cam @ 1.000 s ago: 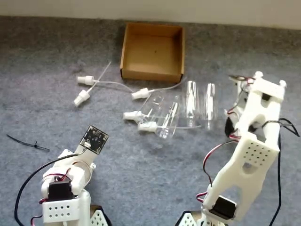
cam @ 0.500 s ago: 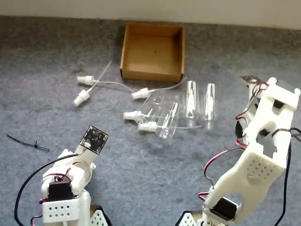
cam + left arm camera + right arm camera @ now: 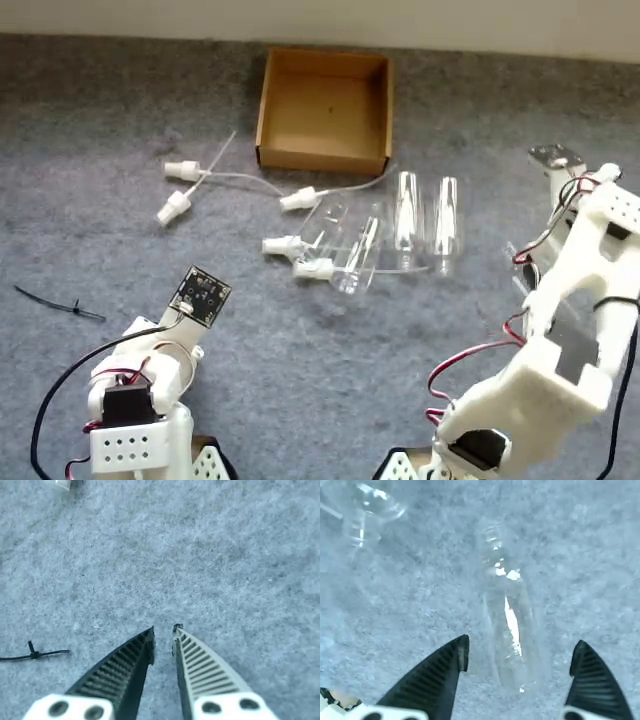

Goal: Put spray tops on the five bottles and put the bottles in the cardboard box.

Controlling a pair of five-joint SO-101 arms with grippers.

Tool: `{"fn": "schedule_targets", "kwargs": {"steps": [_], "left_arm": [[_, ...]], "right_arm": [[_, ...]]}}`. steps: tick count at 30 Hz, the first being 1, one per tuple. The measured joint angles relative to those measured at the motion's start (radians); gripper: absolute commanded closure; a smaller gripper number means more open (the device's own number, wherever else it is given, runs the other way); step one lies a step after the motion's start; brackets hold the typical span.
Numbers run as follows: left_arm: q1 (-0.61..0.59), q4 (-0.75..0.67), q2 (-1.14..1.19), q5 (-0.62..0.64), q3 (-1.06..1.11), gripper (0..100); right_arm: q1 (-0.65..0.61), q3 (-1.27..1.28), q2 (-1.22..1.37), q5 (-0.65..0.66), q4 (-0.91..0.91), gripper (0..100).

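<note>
Four clear bottles lie on their sides in the middle of the grey carpet, below the open cardboard box. Several white spray tops with thin tubes are scattered left of them; two touch the bottle necks. In the right wrist view another clear bottle lies lengthwise between the wide-open fingers of my right gripper, apart from both. The right arm stands at the right edge of the carpet. My left gripper hovers partly open over bare carpet, holding nothing; its arm is folded at the lower left.
A black zip tie lies on the carpet at the far left, also beside the left gripper's fingers. Red and black cables hang from both arms. Bare carpet stretches between the two arm bases.
The right arm has swung rightward and up, away from the bottle group. The left arm, bottles, spray tops and box have stayed put.
</note>
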Motion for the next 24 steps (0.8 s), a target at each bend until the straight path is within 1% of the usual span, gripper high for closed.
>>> {"fn": "schedule_targets", "kwargs": {"steps": [3, 5, 8, 10, 13, 20, 24], "left_arm": [[0.000, 0.000, 0.000, 0.000, 0.000, 92], [0.000, 0.000, 0.000, 0.000, 0.000, 92], [0.000, 0.000, 0.000, 0.000, 0.000, 92], [0.000, 0.000, 0.000, 0.000, 0.000, 92], [0.000, -0.003, 0.000, 0.000, 0.000, 92], [0.000, -0.003, 0.000, 0.000, 0.000, 92], [0.000, -0.003, 0.000, 0.000, 0.000, 92]], "right_arm": [[0.037, 0.081, -0.080, 0.081, -0.003, 69.8], [0.066, 0.150, -0.115, 0.129, -0.055, 69.1], [0.091, 0.265, -0.132, 0.152, -0.175, 63.3], [0.104, 0.318, -0.132, 0.153, -0.244, 61.8], [0.112, 0.328, -0.133, 0.178, -0.302, 62.0], [0.109, 0.331, -0.129, 0.195, -0.325, 62.0], [0.115, 0.331, -0.028, 0.212, -0.328, 62.0]]}}
